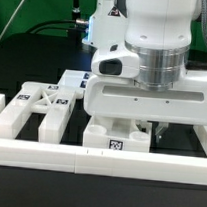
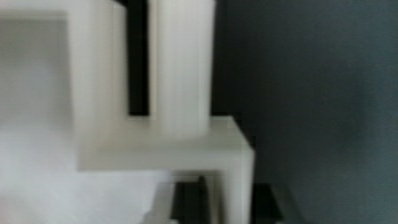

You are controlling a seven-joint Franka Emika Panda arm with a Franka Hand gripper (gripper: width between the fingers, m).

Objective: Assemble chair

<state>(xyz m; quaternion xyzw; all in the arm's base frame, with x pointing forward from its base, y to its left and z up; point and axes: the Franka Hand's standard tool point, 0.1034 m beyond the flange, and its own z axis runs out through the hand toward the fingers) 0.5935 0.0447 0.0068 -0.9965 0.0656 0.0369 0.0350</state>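
And the pincer (image 1: 150,127) is right down on the tagged white chair piece (image 1: 116,133), jaws closed tight. The fingertips straddle its side wall, one inside and one outside, but whether they pinch it firmly, I can't call it from here. The wrist view is a blur of white, with that same chair piece (image 2: 169,150) filling the left side of the lens at point-blank range. If this is the pick-up, the smart play looks like a slow, straight lift, checking that the piece rises level before any swing. A pinch on a thin wall of a chunky block would likely twist, so no sudden turns. Mind the border rail (image 1: 97,161), lying just in front of the piece and below the pincer; better to lift clear of it than to drag. Off to the side of the pincer, toward the exterior view's left, the cut-out frames (image 1: 39,102) wait nearby, apart from the piece under the jaws. The surface is a flat black table (image 1: 25,191), plain and even. Behind the arm hangs a green backdrop (image 1: 27,26), dim, with a bluish glare (image 1: 91,36) beside the arm.
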